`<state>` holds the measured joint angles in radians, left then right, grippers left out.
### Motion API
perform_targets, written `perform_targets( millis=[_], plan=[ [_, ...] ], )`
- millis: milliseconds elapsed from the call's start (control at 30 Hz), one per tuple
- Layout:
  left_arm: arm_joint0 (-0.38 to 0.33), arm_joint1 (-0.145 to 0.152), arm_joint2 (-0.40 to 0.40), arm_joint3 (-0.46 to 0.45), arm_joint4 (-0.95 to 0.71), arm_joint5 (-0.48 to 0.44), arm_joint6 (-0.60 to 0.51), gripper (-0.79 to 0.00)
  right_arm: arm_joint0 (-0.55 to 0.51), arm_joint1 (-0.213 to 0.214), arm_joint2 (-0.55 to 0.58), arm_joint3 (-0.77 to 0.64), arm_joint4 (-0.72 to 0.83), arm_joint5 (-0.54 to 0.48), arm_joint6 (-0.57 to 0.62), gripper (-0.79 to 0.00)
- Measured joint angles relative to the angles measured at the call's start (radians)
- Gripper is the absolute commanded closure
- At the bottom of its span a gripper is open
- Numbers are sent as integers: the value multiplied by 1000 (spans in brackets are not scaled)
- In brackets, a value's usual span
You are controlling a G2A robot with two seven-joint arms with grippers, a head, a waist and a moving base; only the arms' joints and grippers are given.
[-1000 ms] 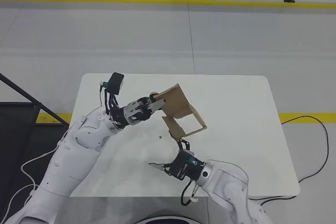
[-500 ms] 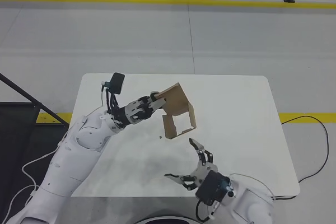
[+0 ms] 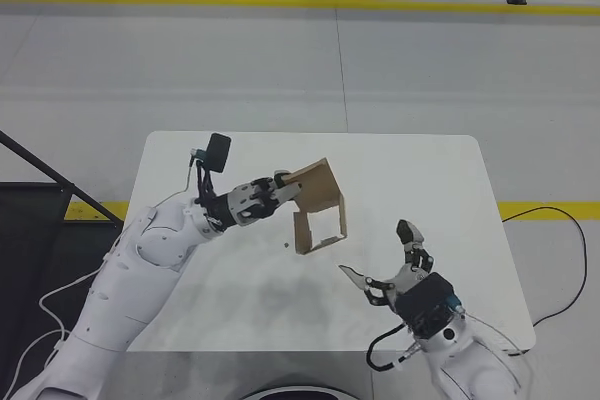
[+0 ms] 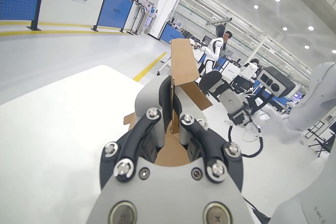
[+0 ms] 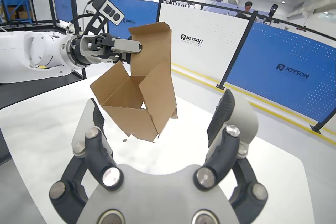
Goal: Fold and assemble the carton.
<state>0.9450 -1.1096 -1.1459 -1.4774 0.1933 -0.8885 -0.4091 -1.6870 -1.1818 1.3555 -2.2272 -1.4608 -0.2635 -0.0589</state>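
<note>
White bench (image 3: 430, 180) on a pale grey floor crossed by a yellow line, seen from above. The wrist views show a hall behind it, with blue and white partition panels and rows of ceiling lamps.

Carton (image 3: 318, 205): brown cardboard, partly opened into a rectangular tube. It is held tilted over the middle of the bench, and its end flaps are unfolded. In the right wrist view the carton (image 5: 152, 72) turns its open end toward the camera. Its lowest corner appears to hang well above the bench (image 5: 52, 114).

Left claw (image 3: 280, 185): closed on the carton's upper panel at the edge nearest the left arm. In the left wrist view the left claw (image 4: 172, 96) has its two dark pads pressed on either side of a thin cardboard edge. The carton (image 4: 183, 62) rises beyond them over the bench (image 4: 52, 117). The right wrist view shows the same claw (image 5: 131, 47) from the side, pinching that panel.

Right claw (image 3: 382, 257): open wide and holding nothing, over the near right part of the bench and apart from the carton. In its own view the right claw (image 5: 160, 107) has both fingers spread, with the carton framed between them farther off.

Small brown scrap (image 3: 285, 243): lies on the bench just beside the carton's lower corner, and also appears in the right wrist view (image 5: 125, 140).
</note>
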Motion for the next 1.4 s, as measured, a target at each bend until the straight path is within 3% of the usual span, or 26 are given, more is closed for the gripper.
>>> perform_targets(
  millis=[333, 433, 567, 667, 1000, 1167, 1400],
  plan=[
    [23, 1, -20, -46, 70, 15, 36, 0, 116, -6, -33, -24, 107, -1, 309, -785],
    [29, 1, -22, -52, 83, 20, 44, 0, 142, -9, -53, -24, 109, 8, 343, -720],
    [32, 0, -22, -55, 89, 20, 47, 0, 158, -11, -72, -26, 100, 14, 361, -474],
    [33, 0, -23, -55, 92, 17, 49, 0, 169, -12, -79, -23, 97, 24, 383, -382],
    [39, 1, -26, -57, 92, 9, 50, 0, 192, -16, -91, -12, 96, 54, 436, -302],
    [39, 1, -25, -58, 93, 2, 42, 0, 195, -17, -91, -14, 88, 70, 447, -123],
    [40, 3, -25, -57, 91, -7, 23, 0, 188, -19, -88, -30, 62, 106, 453, -9]
  ],
)
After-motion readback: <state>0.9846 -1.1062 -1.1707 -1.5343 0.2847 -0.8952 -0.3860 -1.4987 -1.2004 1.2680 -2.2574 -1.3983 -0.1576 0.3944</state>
